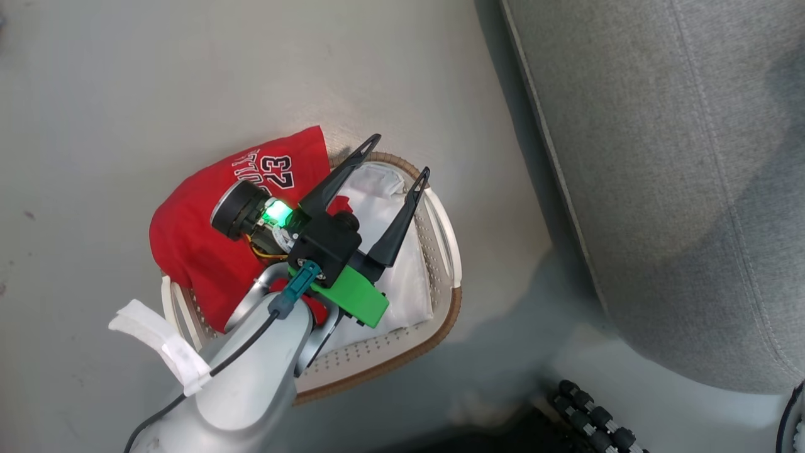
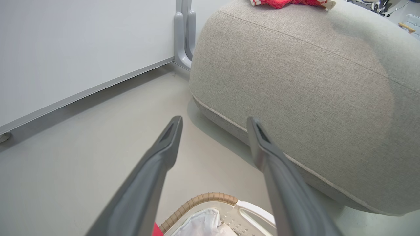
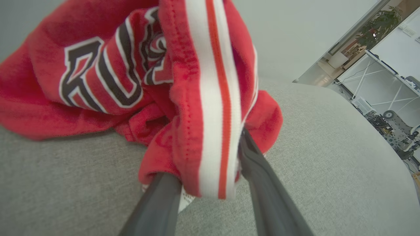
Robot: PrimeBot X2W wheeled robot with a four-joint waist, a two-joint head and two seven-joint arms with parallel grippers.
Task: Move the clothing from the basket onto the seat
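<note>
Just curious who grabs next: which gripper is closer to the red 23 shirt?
Left. The left gripper hangs open over the basket, right beside the shirt; the right gripper is on the sofa cushion, at the other red garment.

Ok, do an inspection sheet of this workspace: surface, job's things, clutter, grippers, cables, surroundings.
Surface: grey seat, pale floor beside it.
Job's things: striped red garment on the seat; red 23 jersey draped over the rim of the basket.
Clutter: black ribbed rollers by the seat.
Grippers: left gripper above the basket, jaws open, empty; right gripper jaws apart around the striped garment's fold.
Cables: black cable along the left forearm.
Surroundings: white wall panel, potted plant.
</note>
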